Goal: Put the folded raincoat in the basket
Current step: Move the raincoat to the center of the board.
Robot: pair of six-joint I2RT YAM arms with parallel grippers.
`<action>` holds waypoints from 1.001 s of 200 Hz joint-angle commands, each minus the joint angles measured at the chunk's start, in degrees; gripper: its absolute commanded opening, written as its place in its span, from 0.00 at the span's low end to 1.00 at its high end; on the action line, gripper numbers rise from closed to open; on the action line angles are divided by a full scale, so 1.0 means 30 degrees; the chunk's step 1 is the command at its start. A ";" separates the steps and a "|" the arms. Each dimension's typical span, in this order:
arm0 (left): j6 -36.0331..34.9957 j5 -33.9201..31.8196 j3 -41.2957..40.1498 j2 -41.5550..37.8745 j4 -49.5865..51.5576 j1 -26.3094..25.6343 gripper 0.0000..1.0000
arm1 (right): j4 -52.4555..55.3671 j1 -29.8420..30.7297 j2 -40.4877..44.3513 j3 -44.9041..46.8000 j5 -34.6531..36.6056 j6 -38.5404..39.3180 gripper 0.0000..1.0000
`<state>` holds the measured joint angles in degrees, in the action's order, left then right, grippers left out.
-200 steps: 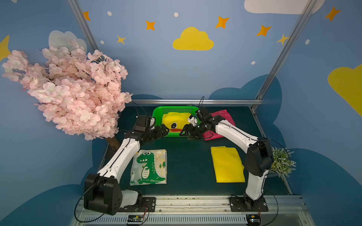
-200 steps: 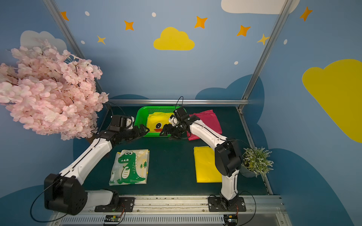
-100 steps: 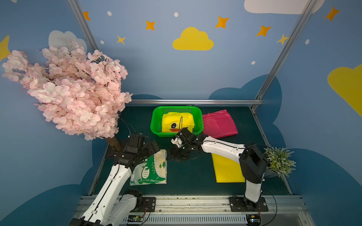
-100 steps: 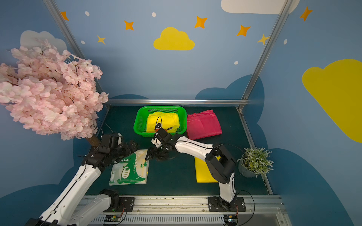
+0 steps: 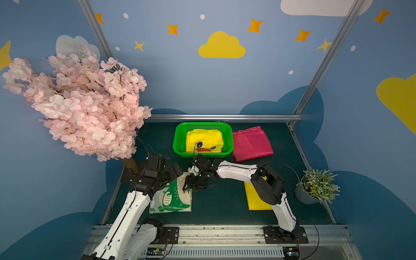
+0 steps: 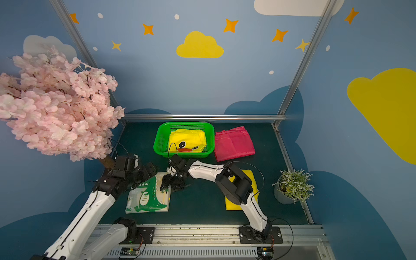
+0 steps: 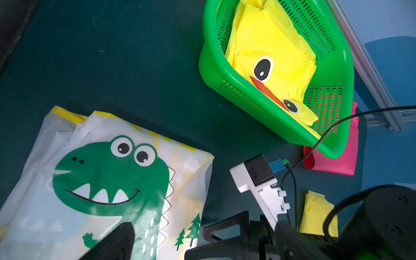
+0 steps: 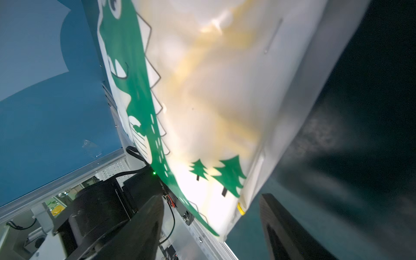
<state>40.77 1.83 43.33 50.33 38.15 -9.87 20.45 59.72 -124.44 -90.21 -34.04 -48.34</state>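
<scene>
The basket (image 5: 179, 137) sits at the upper centre of the desk (image 5: 220, 202), with a duck coat (image 5: 203, 140) lying inside it. The coat being worked on looks to be the dino coat (image 5: 171, 198), flat on the desk at lower left of centre, well apart from the basket.

The right tool (image 5: 190, 183) is at this coat's right edge, near its upper corner. In the right wrist view its fingers (image 8: 281, 225) stand spread with the coat's edge between them, not pinching yet. The left tool (image 5: 174, 173) hovers over the coat's upper left corner, spread wide and holding nothing.

The step in hand seems to be taking hold of the coat. To do it well, the lower finger should slide under every folded layer before closing, since the plastic looks slick and a grip on the top layer alone would likely let the fold open. The left tool could take the opposite edge so the coat lifts level. The lift then needs to clear the basket's near rim and land on the duck coat, keeping away from the red coat (image 5: 251, 144) just right of the basket.
</scene>
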 commanded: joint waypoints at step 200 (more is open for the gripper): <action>-0.1052 0.3297 -0.1822 0.1764 -0.1634 -0.0705 1.00 | 0.0952 -0.3926 0.6983 0.9187 -0.0335 0.2709 0.00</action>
<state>38.68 8.69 39.35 54.28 35.79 -10.76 18.59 50.06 -108.62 -66.35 -36.25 -44.62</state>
